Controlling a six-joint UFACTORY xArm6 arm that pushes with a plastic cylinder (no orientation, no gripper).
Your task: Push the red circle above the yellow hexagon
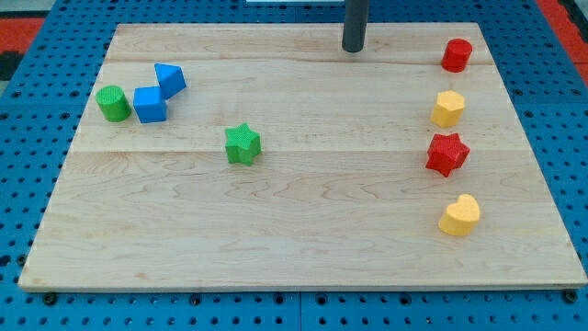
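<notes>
The red circle (456,54) stands near the board's top right, directly above the yellow hexagon (447,108) in the view, with a small gap between them. My tip (354,49) is near the top edge of the board, well to the left of the red circle and apart from every block. The rod rises out of the view's top.
A red star (446,153) and a yellow heart (459,216) lie below the hexagon in a column at the right. A green star (243,145) sits mid-left. A green cylinder (114,103), blue cube (150,104) and blue triangle (169,78) cluster at the left. The wooden board (303,230) lies on blue pegboard.
</notes>
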